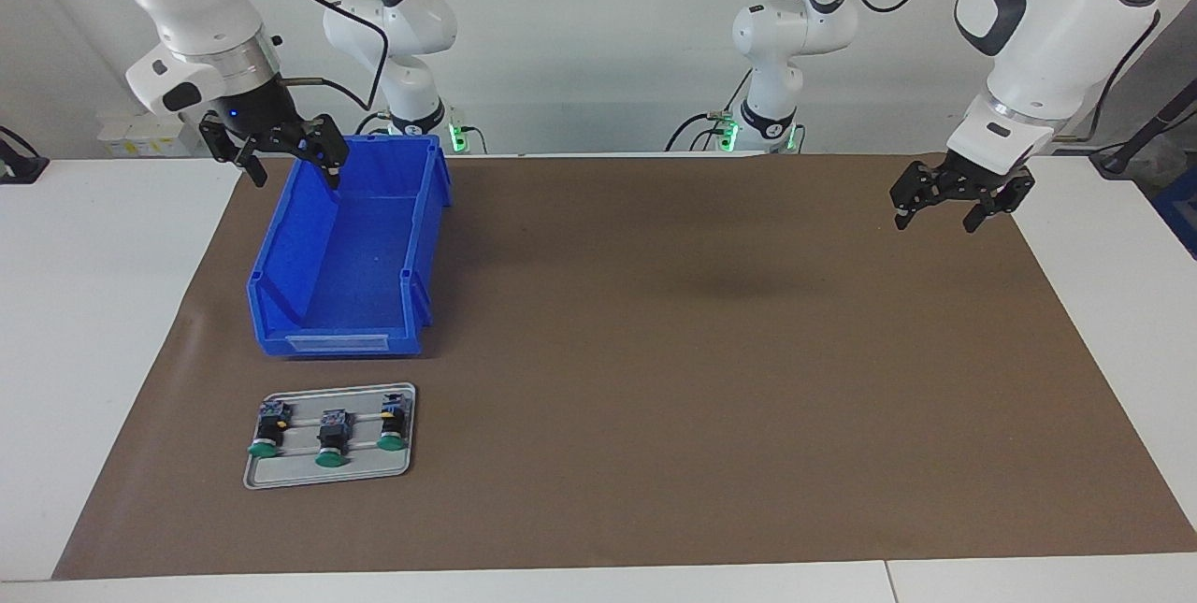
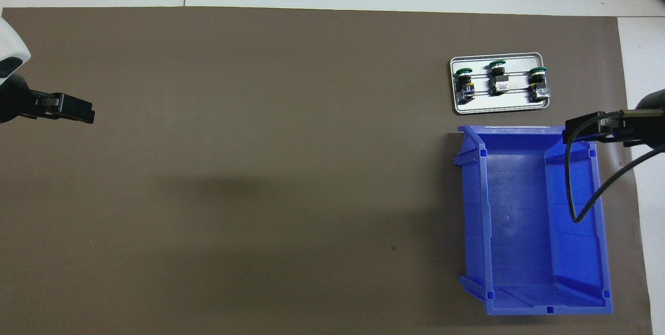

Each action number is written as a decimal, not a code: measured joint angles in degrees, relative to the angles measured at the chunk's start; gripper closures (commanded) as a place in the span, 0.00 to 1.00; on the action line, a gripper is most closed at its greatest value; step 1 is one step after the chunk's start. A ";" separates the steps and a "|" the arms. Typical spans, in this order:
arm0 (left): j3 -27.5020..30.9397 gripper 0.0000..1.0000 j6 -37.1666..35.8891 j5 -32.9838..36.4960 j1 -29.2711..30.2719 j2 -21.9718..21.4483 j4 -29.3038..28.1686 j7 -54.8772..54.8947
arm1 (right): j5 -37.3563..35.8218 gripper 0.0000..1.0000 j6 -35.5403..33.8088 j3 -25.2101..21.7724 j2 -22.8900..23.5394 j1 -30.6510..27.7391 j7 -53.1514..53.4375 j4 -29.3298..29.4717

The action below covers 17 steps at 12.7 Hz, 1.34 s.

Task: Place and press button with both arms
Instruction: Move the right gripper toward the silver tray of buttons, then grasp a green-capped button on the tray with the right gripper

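Note:
Three green-capped buttons lie side by side on a small grey tray [image 1: 327, 480] [image 2: 499, 108] toward the right arm's end of the table: one button [image 1: 268, 430] [image 2: 465, 84], a middle one [image 1: 333, 439] [image 2: 497, 79] and a third [image 1: 393, 425] [image 2: 538, 84]. My right gripper [image 1: 295, 178] [image 2: 582, 130] hangs open and empty over the corner of a blue bin [image 1: 425, 238] [image 2: 519, 210]. My left gripper [image 1: 937, 222] [image 2: 78, 109] hangs open and empty over the brown mat at the left arm's end, well away from the buttons.
The blue bin has nothing in it and stands nearer to the robots than the tray, a short gap between them. A brown mat [image 1: 701, 351] [image 2: 291, 169] covers most of the white table. A black cable [image 2: 576, 210] dangles from the right wrist over the bin.

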 measured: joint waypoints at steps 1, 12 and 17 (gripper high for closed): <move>0.00 0.00 0.00 0.00 0.00 0.00 0.00 0.00 | 0.00 0.00 0.00 0.00 0.00 0.00 0.00 0.00; 0.00 0.00 0.00 0.00 0.00 0.00 0.00 0.00 | 0.05 0.00 15.13 -0.04 4.28 -1.83 -0.85 -1.76; 0.00 0.00 0.00 0.00 0.00 0.00 0.00 0.00 | 0.07 0.00 31.62 -0.08 19.81 -3.71 -4.69 0.79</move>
